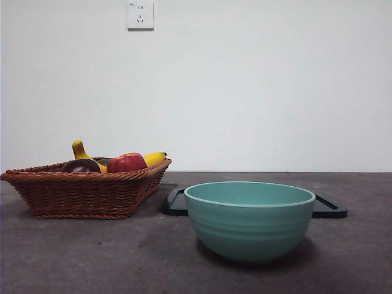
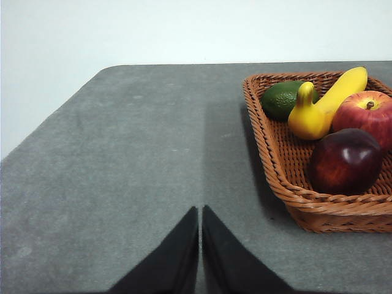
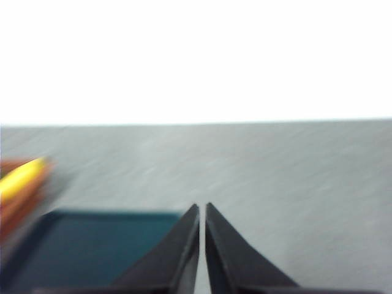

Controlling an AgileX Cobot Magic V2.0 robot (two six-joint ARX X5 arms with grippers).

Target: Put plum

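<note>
Inspection finds the plum [image 2: 346, 161] lying in the wicker basket [image 2: 318, 211], at the corner nearest the left claw [image 2: 200, 211], touching the red apple [image 2: 366, 113] and just beside the yellow gourd-shaped fruit [image 2: 309, 116]; a banana [image 2: 344, 87] and a green avocado [image 2: 283, 98] lie further back. We note the left claw has its jaws pressed together, holding nothing, poised over bare desk [image 2: 135, 159] near the basket. We record the right claw [image 3: 203, 211] likewise closed and empty, above a dark tray [image 3: 92, 245]. In the front view the teal bowl [image 1: 250, 220] stands on the desk in front of that tray [image 1: 329, 208], well apart from the basket, and neither arm shows. We judge the plum firm, smooth and glossy, hence liable to slip and roll; moderate in weight. Our recommendation is to open the jaws wide and take hold across its widest girth from above, clear of the apple and the basket rim, with modest pressure.
</note>
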